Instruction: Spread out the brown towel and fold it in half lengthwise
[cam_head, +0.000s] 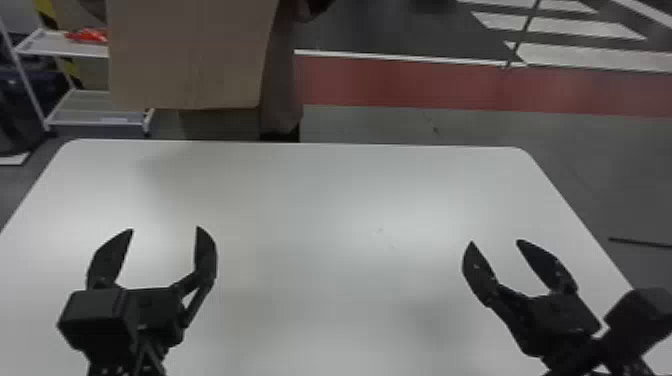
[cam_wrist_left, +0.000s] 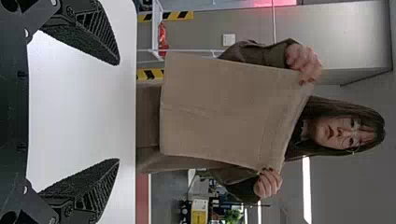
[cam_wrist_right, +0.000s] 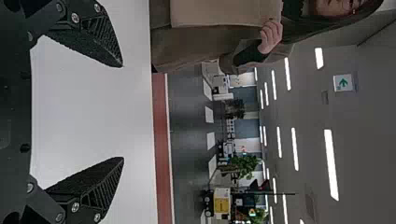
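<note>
Left gripper at eight o'clock and right gripper at four stand wide, empty, above the worktop, presumably to receive cloth. Beyond, toward ten, a person's hands suspend the brown towel by upper corners, apparently for display.

from my seat, the left pincer and right pincer are over the table, well apart. beyond its far edge, ahead of the left pincer, i see the towel — a person behind it — and a shelf farther left.
</note>
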